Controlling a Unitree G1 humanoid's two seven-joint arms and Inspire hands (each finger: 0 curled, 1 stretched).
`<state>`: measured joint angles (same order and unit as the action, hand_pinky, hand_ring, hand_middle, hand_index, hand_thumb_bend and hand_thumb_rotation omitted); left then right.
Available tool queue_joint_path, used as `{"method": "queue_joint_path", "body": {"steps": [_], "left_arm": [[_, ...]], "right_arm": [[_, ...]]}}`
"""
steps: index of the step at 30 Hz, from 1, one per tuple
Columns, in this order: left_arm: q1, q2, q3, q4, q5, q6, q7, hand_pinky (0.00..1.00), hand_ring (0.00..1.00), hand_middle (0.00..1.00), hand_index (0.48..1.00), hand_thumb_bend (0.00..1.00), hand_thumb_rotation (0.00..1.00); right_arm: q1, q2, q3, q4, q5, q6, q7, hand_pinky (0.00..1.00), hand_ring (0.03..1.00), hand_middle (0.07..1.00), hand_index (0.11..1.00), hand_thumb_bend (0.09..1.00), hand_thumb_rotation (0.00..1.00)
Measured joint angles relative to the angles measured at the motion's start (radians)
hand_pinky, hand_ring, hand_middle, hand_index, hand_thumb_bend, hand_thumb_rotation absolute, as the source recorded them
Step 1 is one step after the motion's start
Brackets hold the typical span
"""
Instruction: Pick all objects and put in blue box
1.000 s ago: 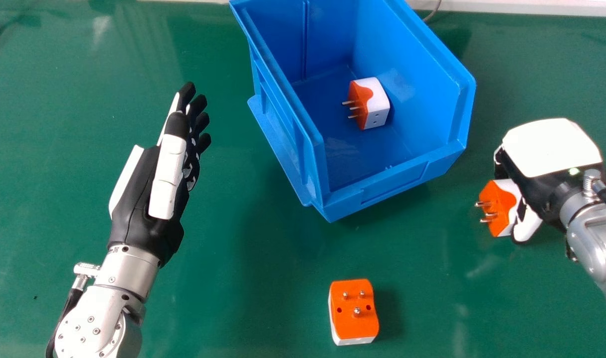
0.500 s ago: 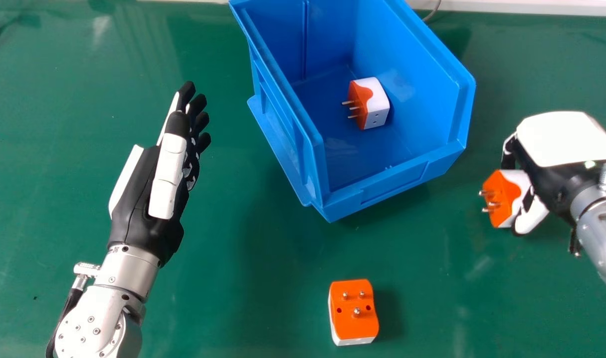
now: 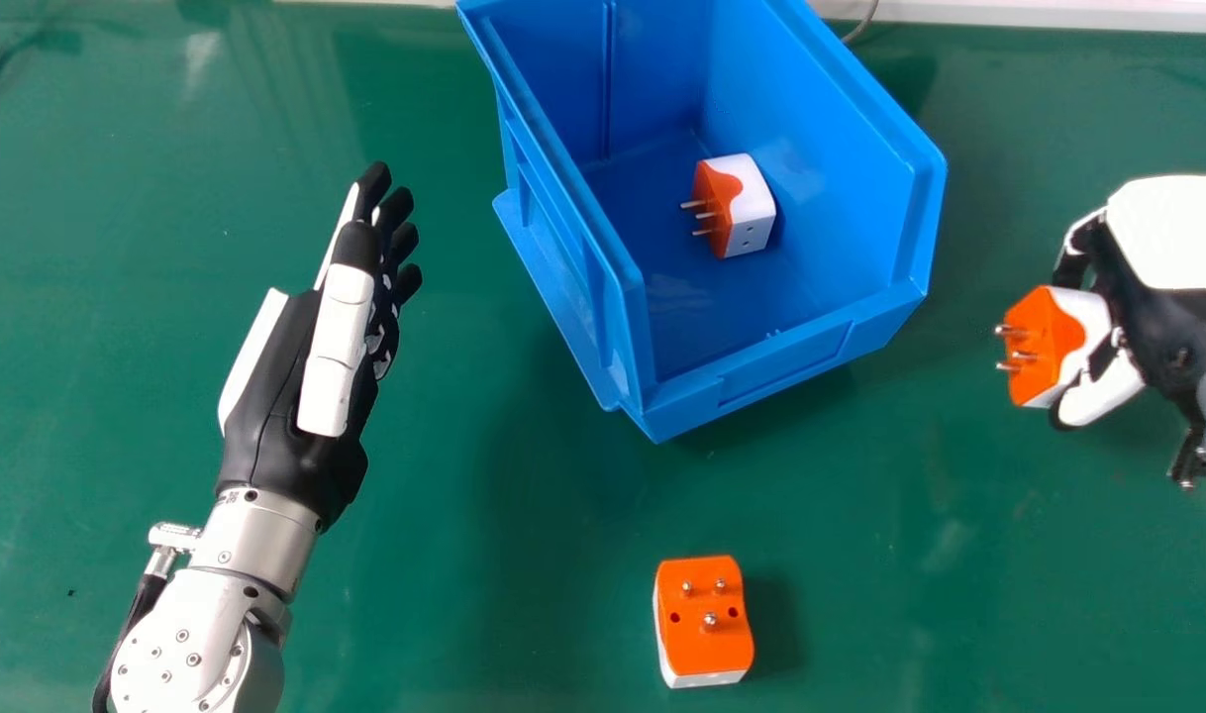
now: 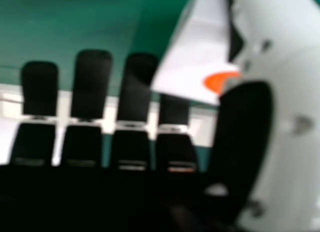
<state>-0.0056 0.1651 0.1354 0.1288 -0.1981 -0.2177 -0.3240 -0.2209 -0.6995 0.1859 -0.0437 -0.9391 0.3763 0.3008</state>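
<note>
At the right of the head view my right hand (image 3: 1148,267) is curled round an orange and white plug adapter (image 3: 1049,347), its pins pointing left, to the right of the blue box (image 3: 781,368). In the right hand view the adapter (image 4: 197,56) sits between the thumb and fingers of my right hand (image 4: 92,86). A second adapter (image 3: 747,208) lies inside the box. A third adapter (image 3: 704,629) rests pins up on the table, below the box in the head view. My left hand (image 3: 296,396) is open at the left, fingers straight and holding nothing.
The green table (image 3: 445,555) spreads under everything. The box stands at the far middle with its raised walls between my hands, its lower front edge toward me. A thin cable (image 3: 862,22) runs behind it near the pale far edge.
My right hand has moved right and toward the far side with the adapter in its grasp, farther from the box. The left hand and the other two adapters have stayed practically in place.
</note>
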Motion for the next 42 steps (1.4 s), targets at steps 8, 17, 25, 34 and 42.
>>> {"method": "queue_joint_path", "body": {"steps": [8,17,25,34,42], "left_arm": [[0.0,-0.001,-0.001,0.0,0.0,0.0,0.001,1.0,1.0,1.0,1.0,0.77,1.0],[0.0,0.0,-0.003,-0.001,0.0,0.0,0.001,1.0,1.0,1.0,1.0,0.76,1.0],[0.0,-0.001,-0.003,-0.001,0.0,0.0,0.002,1.0,1.0,1.0,1.0,0.77,1.0],[0.0,-0.001,-0.003,-0.001,0.0,0.001,0.001,1.0,1.0,1.0,1.0,0.76,1.0],[0.0,-0.002,-0.003,-0.001,0.0,0.001,0.001,1.0,1.0,1.0,1.0,0.76,1.0]], "right_arm": [[-0.008,-0.016,-0.006,-0.146,-0.014,0.116,0.28,0.35,0.4,0.517,0.517,0.514,0.0],[-0.061,-0.045,-0.008,-0.339,-0.115,0.154,0.45,0.35,0.406,0.52,0.502,0.515,0.0],[-0.093,-0.011,-0.008,-0.476,-0.214,0.155,0.546,0.33,0.399,0.511,0.506,0.515,0.0],[-0.142,0.103,-0.013,-0.554,-0.253,0.132,0.574,0.3,0.388,0.503,0.507,0.513,0.0],[-0.203,0.164,-0.013,-0.567,-0.316,0.091,0.615,0.26,0.379,0.49,0.513,0.512,0.0]]}}
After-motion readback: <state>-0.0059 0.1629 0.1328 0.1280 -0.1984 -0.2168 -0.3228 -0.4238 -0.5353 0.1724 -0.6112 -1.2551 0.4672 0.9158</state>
